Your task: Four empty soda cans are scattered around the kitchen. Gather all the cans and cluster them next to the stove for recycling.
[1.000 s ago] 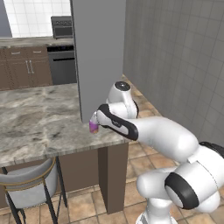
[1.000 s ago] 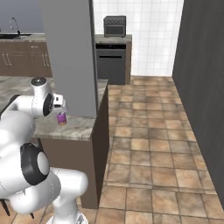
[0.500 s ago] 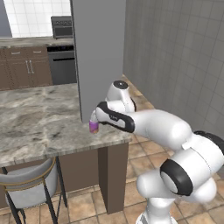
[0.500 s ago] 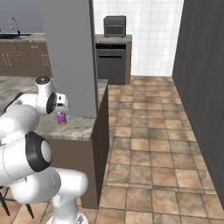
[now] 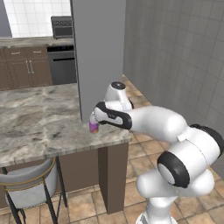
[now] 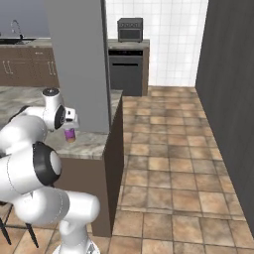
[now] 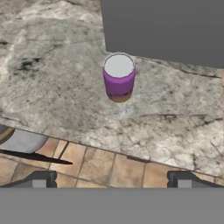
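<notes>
Barely started tbh: gripper (image 7: 111, 180) is wide open with nothing in it, hovering over the purple can (image 7: 118, 76) upright near the table (image 7: 52, 87) edge, stove nowhere close.

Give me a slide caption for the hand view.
Open gripper above an upright purple soda can on the marble counter, beside a grey pillar.
</notes>
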Controlling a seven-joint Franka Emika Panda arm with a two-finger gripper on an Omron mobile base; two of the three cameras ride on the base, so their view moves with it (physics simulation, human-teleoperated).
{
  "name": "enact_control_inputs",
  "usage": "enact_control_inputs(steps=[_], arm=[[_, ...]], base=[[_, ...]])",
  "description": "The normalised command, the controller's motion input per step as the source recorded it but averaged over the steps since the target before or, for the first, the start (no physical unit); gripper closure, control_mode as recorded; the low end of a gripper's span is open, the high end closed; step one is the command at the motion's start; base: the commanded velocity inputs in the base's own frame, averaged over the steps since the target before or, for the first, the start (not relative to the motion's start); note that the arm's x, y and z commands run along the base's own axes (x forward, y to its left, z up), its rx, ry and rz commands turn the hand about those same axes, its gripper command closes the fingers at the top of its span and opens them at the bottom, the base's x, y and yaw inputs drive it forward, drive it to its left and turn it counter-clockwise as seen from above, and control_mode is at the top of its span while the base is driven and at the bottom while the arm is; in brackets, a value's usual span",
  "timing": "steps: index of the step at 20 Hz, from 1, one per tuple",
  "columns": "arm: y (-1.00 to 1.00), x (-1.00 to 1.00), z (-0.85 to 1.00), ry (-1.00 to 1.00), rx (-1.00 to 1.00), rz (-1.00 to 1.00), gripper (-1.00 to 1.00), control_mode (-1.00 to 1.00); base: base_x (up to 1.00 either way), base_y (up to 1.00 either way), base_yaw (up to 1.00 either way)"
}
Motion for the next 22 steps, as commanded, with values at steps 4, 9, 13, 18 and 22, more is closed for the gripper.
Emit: enact_control_inputs(steps=[4, 9, 13, 18, 22], arm=[[0.08, 0.07, -0.13, 0.01, 0.0, 0.0, -1.0, -1.0], [0.06, 0.15, -0.06, 0.0, 0.0, 0.0, -1.0, -1.0], [0.04, 0.14, -0.08, 0.0, 0.0, 0.0, -1.0, -1.0], [0.05, 0.08, -0.13, 0.0, 0.0, 0.0, -1.0, -1.0], [0.07, 0.08, -0.13, 0.0, 0.0, 0.0, -1.0, -1.0]], base=[[0.0, 0.0, 0.0], [0.0, 0.0, 0.0], [0.0, 0.0, 0.0], [0.0, 0.0, 0.0], [0.0, 0.0, 0.0]])
